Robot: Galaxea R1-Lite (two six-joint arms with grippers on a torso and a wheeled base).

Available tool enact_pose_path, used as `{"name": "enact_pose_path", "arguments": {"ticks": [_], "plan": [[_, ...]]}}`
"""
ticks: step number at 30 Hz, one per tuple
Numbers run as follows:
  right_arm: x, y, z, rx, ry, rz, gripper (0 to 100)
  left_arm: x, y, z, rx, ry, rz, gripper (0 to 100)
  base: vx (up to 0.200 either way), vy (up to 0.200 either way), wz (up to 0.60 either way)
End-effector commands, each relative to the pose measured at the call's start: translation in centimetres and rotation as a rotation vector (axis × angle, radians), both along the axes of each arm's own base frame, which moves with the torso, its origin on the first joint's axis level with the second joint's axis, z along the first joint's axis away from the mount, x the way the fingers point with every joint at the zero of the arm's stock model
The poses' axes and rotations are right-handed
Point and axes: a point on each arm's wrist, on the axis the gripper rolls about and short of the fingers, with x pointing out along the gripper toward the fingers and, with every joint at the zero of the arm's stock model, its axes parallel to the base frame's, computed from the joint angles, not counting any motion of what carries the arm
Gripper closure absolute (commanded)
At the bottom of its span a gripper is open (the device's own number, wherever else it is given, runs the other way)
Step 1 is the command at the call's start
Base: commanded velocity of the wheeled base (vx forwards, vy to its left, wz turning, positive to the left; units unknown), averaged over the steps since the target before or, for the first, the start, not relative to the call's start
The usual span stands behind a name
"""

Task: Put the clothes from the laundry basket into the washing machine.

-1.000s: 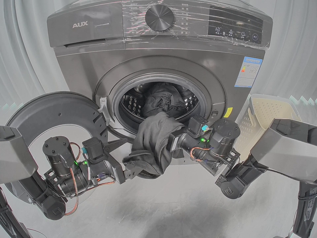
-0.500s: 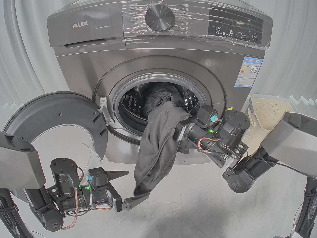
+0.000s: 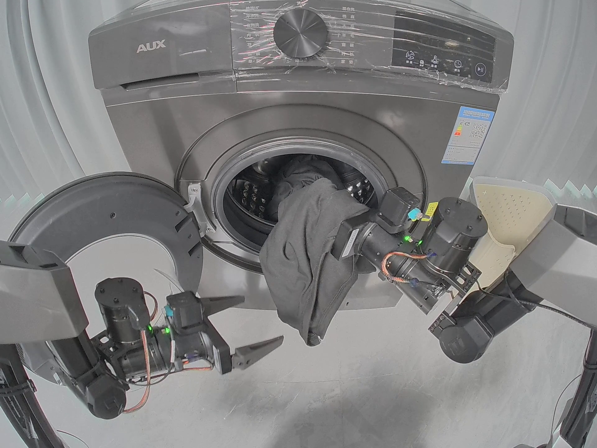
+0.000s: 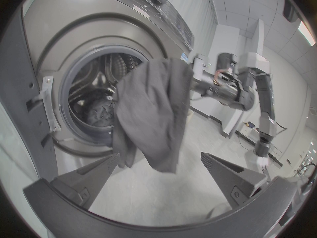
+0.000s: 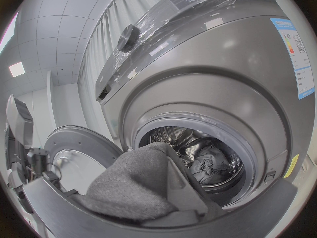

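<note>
Head view: right gripper with clothes before drum

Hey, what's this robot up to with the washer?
The robot is loading laundry. Its right gripper holds a dark grey garment at the open front of the washing machine, with most of the cloth hanging down outside. The left gripper is open, lower down and apart from the cloth. Another dark garment lies in the drum. The door is swung open, and the laundry basket stands to the machine's right.
</note>
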Motion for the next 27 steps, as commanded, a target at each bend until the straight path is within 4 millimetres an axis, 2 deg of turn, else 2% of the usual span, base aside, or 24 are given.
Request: {"name": "enact_pose_path", "arguments": {"ticks": [1, 7, 9, 17, 27], "plan": [[-2.0, 0.3, 0.4, -0.007, 0.006, 0.043, 100, 3.6, -0.6, 0.5, -0.062, -0.047, 0.081, 0, 0.000, 0.000, 0.00], [-3.0, 0.7, 0.6, -0.008, 0.007, 0.071, 100, 5.6, -1.6, 0.2, -0.089, -0.063, 0.086, 0, 0.000, 0.000, 0.00], [-3.7, 1.1, 0.9, -0.005, 0.003, 0.092, 100, 7.0, -2.4, -0.6, -0.090, -0.073, 0.090, 0, 0.000, 0.000, 0.00], [-5.3, 2.0, 0.5, -0.013, 0.016, 0.140, 100, 8.5, -4.4, -2.1, -0.092, -0.086, 0.056, 0, 0.000, 0.000, 0.00], [-6.6, 1.4, -0.8, -0.052, 0.060, 0.165, 100, 11.2, -5.7, -2.8, -0.121, -0.137, 0.069, 0, 0.000, 0.000, 0.00]]}}
